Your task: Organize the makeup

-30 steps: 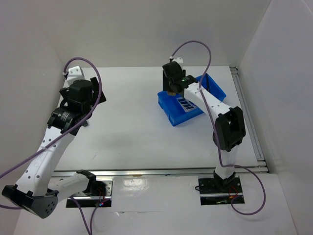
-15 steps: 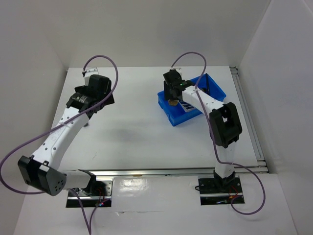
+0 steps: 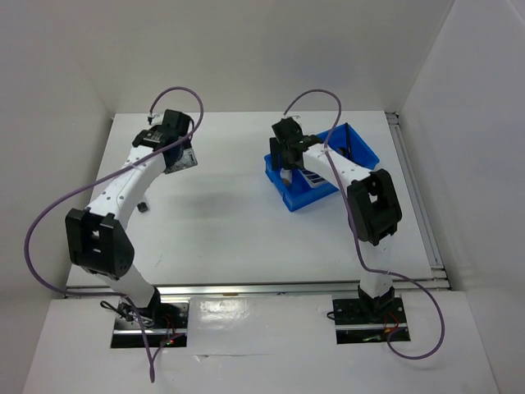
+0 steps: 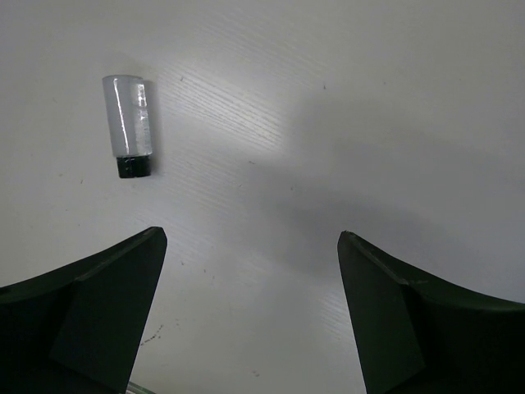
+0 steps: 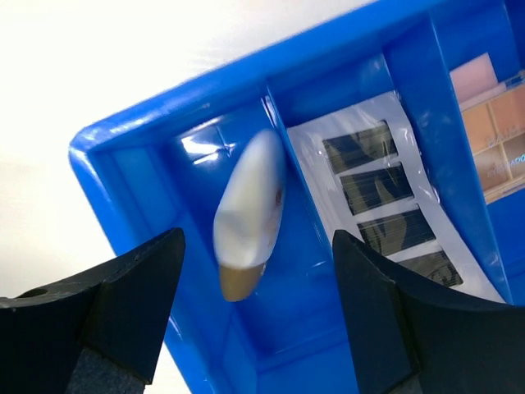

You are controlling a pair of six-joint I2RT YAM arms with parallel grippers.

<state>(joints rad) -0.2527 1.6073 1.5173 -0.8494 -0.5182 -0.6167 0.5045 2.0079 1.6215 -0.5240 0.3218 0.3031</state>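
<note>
Sponge [image 5: 248, 215] in tray [image 5: 131, 160], right hand [image 5: 257, 242] spread wide, touching nothing.

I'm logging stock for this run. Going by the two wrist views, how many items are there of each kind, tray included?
Sponge: 1
Palettes: 2 (dark-pan palette, peach palette)
Clear bottle with black cap: 1
Blue tray: 1
Total: 5
</note>
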